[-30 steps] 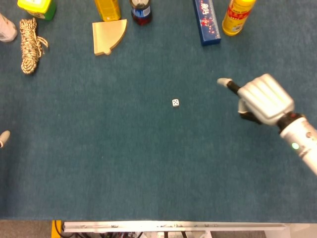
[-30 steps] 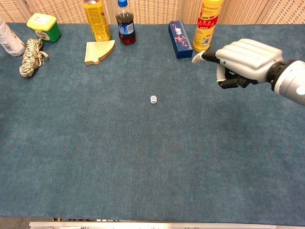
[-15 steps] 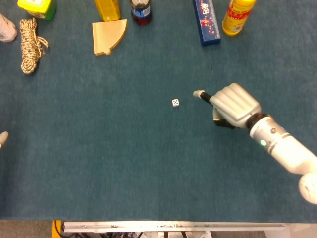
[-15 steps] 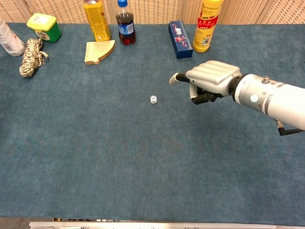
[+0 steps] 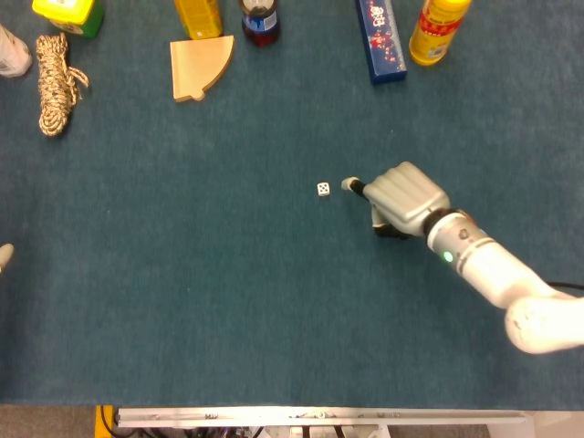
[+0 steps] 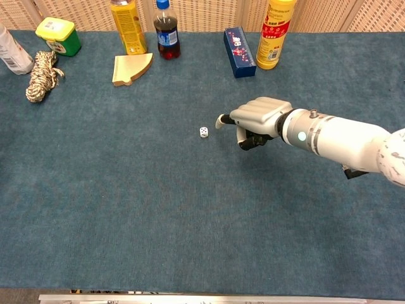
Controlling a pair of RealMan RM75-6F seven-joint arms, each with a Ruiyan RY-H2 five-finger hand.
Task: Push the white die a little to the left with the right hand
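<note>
The small white die [image 5: 323, 189] [image 6: 204, 132] lies on the blue cloth near the table's middle. My right hand [image 5: 399, 198] [image 6: 256, 120] hovers just to its right, most fingers curled into the palm and one finger stretched toward the die. That fingertip [image 5: 348, 184] [image 6: 219, 120] stops a short gap from the die, not touching it. Nothing is held. Of my left hand only a pale tip [image 5: 5, 255] shows at the head view's left edge, its state unreadable.
Along the far edge stand a blue box [image 5: 380, 38], a yellow bottle [image 5: 436, 29], a cola bottle [image 5: 260, 20], a yellow carton [image 5: 197, 16], a wooden wedge [image 5: 196, 65], a rope bundle [image 5: 57, 81] and a green tub [image 5: 67, 13].
My right hand has swept left and down from the right side, bringing its outstretched finger close beside the die. The die has stayed in place.
</note>
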